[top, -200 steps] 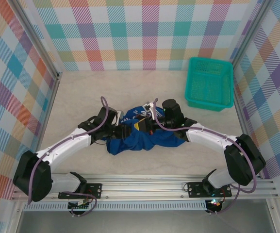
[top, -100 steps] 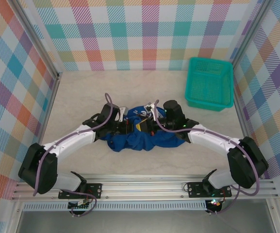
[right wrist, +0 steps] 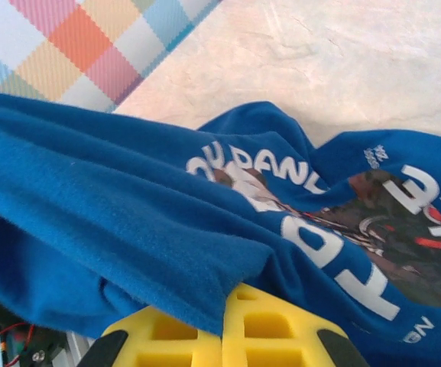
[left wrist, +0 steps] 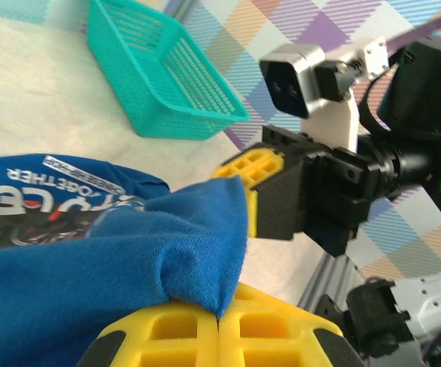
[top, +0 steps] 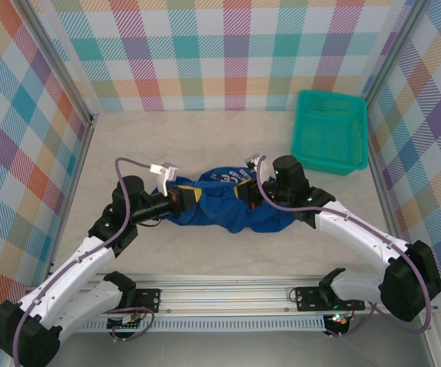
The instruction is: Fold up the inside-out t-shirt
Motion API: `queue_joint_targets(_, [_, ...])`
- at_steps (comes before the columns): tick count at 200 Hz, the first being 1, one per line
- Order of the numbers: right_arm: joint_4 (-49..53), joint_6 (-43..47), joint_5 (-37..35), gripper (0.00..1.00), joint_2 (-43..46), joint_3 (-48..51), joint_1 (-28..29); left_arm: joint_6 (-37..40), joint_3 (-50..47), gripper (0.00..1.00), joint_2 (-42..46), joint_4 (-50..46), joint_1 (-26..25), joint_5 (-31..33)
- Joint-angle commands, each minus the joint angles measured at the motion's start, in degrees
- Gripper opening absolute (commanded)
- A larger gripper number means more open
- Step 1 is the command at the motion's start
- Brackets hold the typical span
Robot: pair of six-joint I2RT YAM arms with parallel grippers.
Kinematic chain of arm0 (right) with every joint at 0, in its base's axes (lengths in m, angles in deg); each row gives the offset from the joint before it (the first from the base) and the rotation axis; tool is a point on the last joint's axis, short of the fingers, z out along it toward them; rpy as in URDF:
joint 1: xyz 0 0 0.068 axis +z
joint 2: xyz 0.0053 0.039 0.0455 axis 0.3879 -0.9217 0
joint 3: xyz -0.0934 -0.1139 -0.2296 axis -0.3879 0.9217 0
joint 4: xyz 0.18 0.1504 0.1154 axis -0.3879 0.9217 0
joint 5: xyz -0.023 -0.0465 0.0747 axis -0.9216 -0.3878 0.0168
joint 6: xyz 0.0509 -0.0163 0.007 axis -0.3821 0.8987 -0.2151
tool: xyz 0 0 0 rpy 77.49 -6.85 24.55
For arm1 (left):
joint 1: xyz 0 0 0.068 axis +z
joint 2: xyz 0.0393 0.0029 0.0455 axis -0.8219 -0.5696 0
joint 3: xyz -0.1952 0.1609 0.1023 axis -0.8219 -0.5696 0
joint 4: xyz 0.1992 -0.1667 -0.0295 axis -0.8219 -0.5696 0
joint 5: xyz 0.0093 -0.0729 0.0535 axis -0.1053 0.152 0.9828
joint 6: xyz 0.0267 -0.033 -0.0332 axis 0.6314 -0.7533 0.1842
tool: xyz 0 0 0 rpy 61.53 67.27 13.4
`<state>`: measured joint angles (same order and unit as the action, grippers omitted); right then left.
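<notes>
- In the top view the inside-out t-shirt [top: 218, 212] lies bunched in a low, wrinkled mound at the middle of the table [top: 151, 138]. Both arms reach over it: the left gripper [top: 183, 196] near the shirt's left end, the right gripper [top: 244, 191] nearer its middle.
- The left wrist view brings the grip up close. The left gripper's [left wrist: 218, 315] yellow, grid-moulded pads are pressed together, clamping a peaked fold of blue cloth. Just beyond the fold sit the right gripper's yellow pad and boxy black housing.
- The right wrist view adds the other grip: the right gripper [right wrist: 224, 317] is clenched too, a hemmed edge of the shirt caught between its pads.
- This view gives the printed graphic [right wrist: 358, 229] most clearly, with white block lettering around a dark picture with red touches.
- The cloth is soft, matte and royal blue, falling in rounded folds.
- A teal basket [top: 296, 141] of rigid plastic mesh, rectangular with flared walls, stands at the far right of the table, well apart from the shirt.
- The table is pale and faintly marbled.
</notes>
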<state>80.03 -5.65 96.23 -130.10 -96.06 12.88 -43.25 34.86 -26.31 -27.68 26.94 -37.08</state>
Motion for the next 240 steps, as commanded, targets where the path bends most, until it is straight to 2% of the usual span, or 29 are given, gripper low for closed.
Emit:
queue_joint_targets(1, [9.1, 1.5, -8.0, 0.1, -1.5, -4.4, -0.4, -0.5, -0.5, 0.0, -1.6, 5.8, 0.7, -7.4])
queue_joint_targets(24, [17.8, 2.8, -14.1, 0.21, -3.7, -9.1, -0.3, 0.0, -0.3, 0.0, -1.9, 6.5, 0.7, -10.3])
queue_joint_targets(58, [24.5, 9.7, -18.2, 0.32, -4.0, -12.5, 0.4, 2.6, 1.2, 0.0, -2.4, 3.2, 0.7, -11.9])
queue_joint_targets(81, [23.9, 17.1, -12.2, 0.39, -0.8, -11.3, 1.6, 3.5, 1.9, 0.0, -2.5, 1.2, 0.7, -10.4])
queue_joint_targets(103, [18.9, 23.0, -5.1, 0.4, 5.0, -7.3, 4.3, 4.3, 2.5, 0.0, -2.6, -0.3, 0.7, -9.7])
queue_joint_targets(122, [13.3, 23.3, 1.4, 0.38, 7.4, -4.9, 5.6, 4.5, 2.8, 0.0, -3.0, -0.7, 0.7, -9.7])
queue_joint_targets(140, [10.6, 23.4, 5.8, 0.34, 6.1, -5.2, 7.1, 4.7, 2.7, 0.0, -3.2, -0.8, 0.7, -9.7])
queue_joint_targets(187, [8.4, 24.5, 9.9, 0.21, -0.6, -7.9, 12.2, 4.8, 3.2, 0.0, -3.1, -2.1, 0.7, -8.8])
queue_joint_targets(210, [9.7, 25.0, 7.6, 0.16, -3.7, -9.4, 14.3, 5.0, 3.4, 0.0, -3.0, -2.6, 0.7, -8.5])
queue_joint_targets(240, [8.6, 22.9, -2.4, 0.09, -5.2, -9.2, 13.9, 5.2, 3.4, 0.0, -2.9, -2.9, 0.7, -8.5])
